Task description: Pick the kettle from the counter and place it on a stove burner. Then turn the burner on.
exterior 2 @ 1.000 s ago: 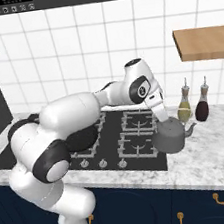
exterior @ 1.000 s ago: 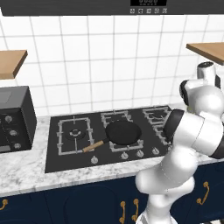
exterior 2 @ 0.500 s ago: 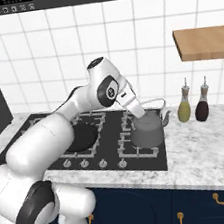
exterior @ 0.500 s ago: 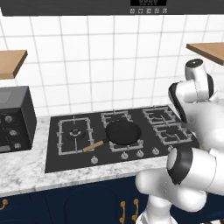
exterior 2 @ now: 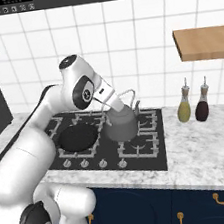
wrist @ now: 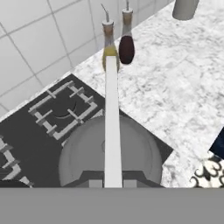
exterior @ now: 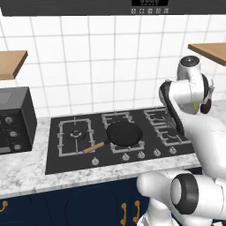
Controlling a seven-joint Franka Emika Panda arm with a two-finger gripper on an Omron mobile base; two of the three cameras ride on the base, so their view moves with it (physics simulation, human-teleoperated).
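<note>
Pan: your black frying pan [exterior 2: 78, 137] sits on the middle burners, left of the kettle.
Kettle: the kettle [exterior 2: 121, 124] hangs over the cooktop's right-hand burner [exterior 2: 139, 146], handle clamped in your jaws.
Bottles: two bottles [exterior 2: 184, 107] stand on the counter [exterior 2: 209, 145], right.

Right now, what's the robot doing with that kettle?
Tool shut on kettle handle. Kettle held over right side of stove, not yet released. Frying pan sits left of it, apart.
</note>
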